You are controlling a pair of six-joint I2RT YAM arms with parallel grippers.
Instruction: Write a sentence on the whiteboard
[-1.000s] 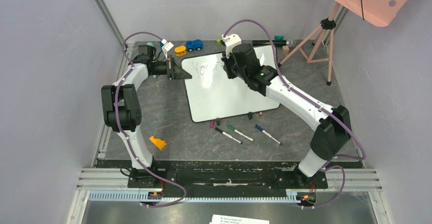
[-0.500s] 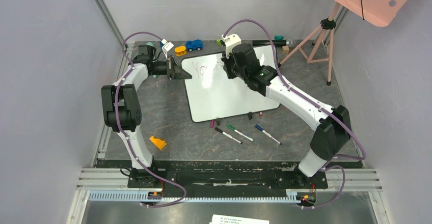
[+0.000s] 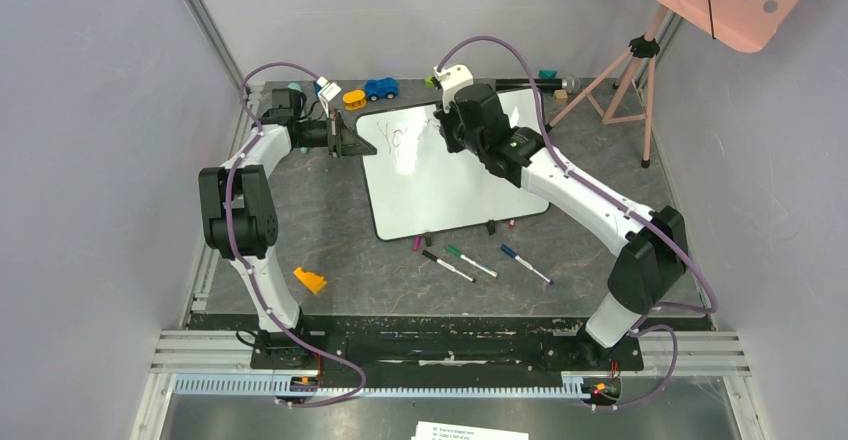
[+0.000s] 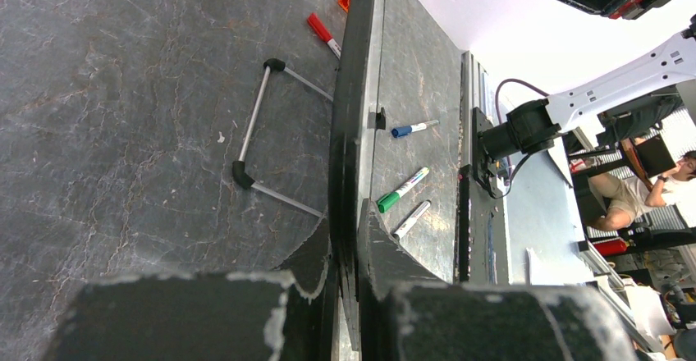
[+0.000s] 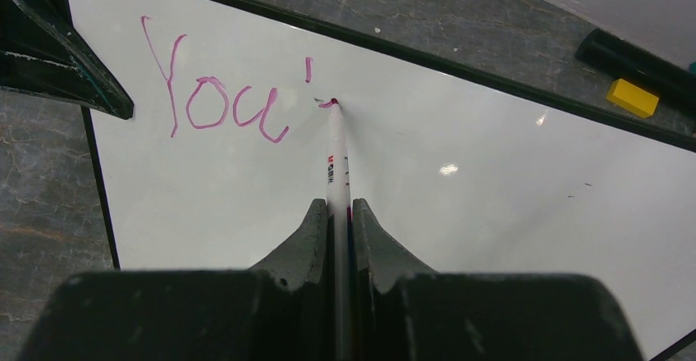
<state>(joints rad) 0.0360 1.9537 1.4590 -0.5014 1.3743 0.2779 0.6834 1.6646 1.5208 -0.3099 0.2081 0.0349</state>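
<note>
The whiteboard [image 3: 450, 190] lies tilted on the dark table, black-framed and glossy white; it also shows in the right wrist view [image 5: 492, 197]. My left gripper [image 3: 345, 138] is shut on the whiteboard's left edge, seen edge-on in the left wrist view [image 4: 349, 131]. My right gripper [image 5: 337, 207] is shut on a white marker [image 5: 335, 156] whose pink tip touches the board just right of the writing. The sentence [image 5: 222, 98] reads "You'" in pink-purple letters at the board's upper left; it is faint in the top view [image 3: 405, 135].
Three loose markers [image 3: 470, 260] lie on the table in front of the board; a pink cap and a red marker lie near its feet. An orange block [image 3: 310, 280] sits front left. Toys [image 3: 380, 88] and a yellow block [image 5: 633, 97] lie behind the board. A pink tripod [image 3: 630, 70] stands right.
The right gripper with the marker has barely moved. The left arm and the board have not moved.
</note>
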